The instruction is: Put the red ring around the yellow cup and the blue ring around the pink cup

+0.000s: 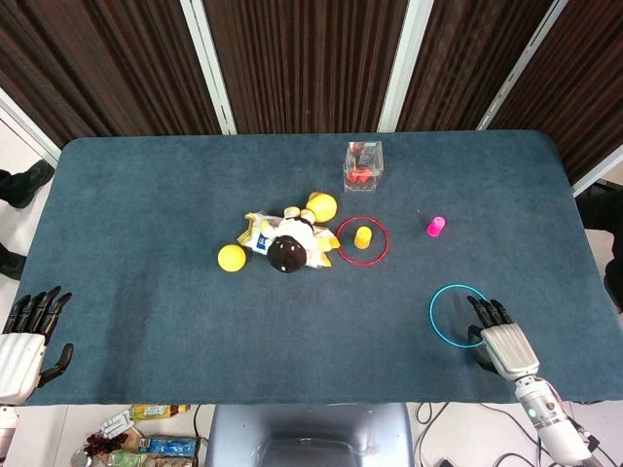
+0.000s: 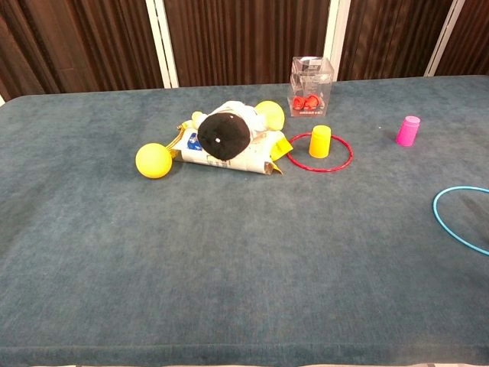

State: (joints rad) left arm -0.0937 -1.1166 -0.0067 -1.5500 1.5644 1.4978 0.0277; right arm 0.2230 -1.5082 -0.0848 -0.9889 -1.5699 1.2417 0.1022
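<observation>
The right hand is resting, fingers apart, fingertips touching the blue ring. The red ring is encircling the yellow cup. The left hand is lying with fingers spread.

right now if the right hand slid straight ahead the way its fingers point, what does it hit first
Most likely the blue ring: the right hand points up and slightly left in the head view, and its fingertips already sit at the ring's near-right edge. Contact or a small gap, I cannot tell. The pink cup lies much farther on.

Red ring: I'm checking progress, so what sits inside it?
The yellow cup stands upside down inside the red ring, on bare table cloth. Whatever might be under the cup is hidden.
</observation>
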